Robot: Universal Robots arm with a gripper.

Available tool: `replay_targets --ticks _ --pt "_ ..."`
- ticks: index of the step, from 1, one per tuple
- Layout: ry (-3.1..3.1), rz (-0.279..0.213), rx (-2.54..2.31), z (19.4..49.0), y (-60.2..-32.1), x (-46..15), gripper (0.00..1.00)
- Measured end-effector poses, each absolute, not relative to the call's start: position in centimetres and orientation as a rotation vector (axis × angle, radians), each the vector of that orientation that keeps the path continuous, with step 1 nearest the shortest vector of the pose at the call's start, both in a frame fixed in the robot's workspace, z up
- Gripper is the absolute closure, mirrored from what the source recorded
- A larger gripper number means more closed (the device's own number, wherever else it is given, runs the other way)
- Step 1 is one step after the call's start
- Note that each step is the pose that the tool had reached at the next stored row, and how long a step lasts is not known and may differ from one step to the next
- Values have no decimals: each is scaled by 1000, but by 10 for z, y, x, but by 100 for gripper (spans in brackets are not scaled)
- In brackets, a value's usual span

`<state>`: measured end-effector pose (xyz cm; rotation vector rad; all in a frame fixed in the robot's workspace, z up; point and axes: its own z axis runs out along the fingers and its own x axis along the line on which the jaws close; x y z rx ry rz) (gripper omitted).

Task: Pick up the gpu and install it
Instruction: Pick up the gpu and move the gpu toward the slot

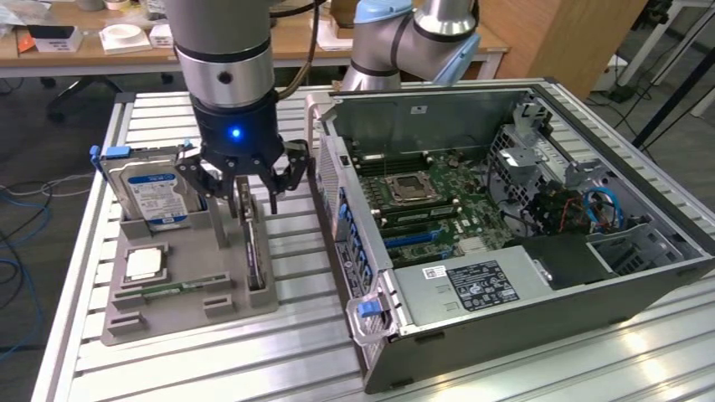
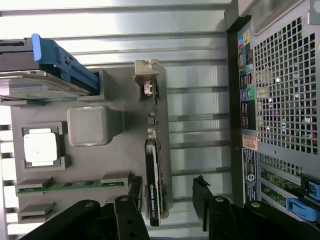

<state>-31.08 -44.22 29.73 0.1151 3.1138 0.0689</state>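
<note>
bench (image 1: 223, 360): ribbed bare metal, satin sheen | tray (image 1: 179, 311): matt grey plastic, grainy | gpu (image 2: 153, 190): black plastic face, slight gloss | computer case (image 1: 503, 352): dark painted metal

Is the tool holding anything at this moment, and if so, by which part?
Nothing is held. The tool stands open over the gpu, which sits on edge in its grey holder.

Premises: a robotics lab. Evidence: a ribbed aluminium workbench (image 1: 280, 352) at centre frame, long wooden desks (image 1: 95, 57) with white boxes (image 1: 123, 38) along the top edge, and loose blue cables (image 1: 9, 276) on the floor at left.
</note>
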Motion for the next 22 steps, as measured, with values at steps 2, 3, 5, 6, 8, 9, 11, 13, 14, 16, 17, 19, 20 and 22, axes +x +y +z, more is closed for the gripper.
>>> replay_targets --ticks 2,3,5,6,8,9,11,13,14,16,17,19,20,22 --pt "3114 69 115 295 -442 -311 47" --pt "3113 69 114 294 -442 -312 47" --pt "3114 69 114 293 -442 -312 47" --pt "3114 69 114 292 -442 -312 47" --pt "3113 69 114 291 -442 -312 47" --pt "3113 69 115 290 -442 -313 47" --pt "3113 69 114 289 -442 -314 47" --pt "3111 69 114 287 -442 -315 47" --pt "3111 69 113 286 -442 -315 47" --pt "3110 69 112 284 -442 -316 47" --pt "3110 69 112 283 -442 -316 47" --pt "3109 69 111 281 -442 -317 47" --pt "3109 69 111 280 -442 -317 47" --pt "3108 69 110 278 -442 -317 47"
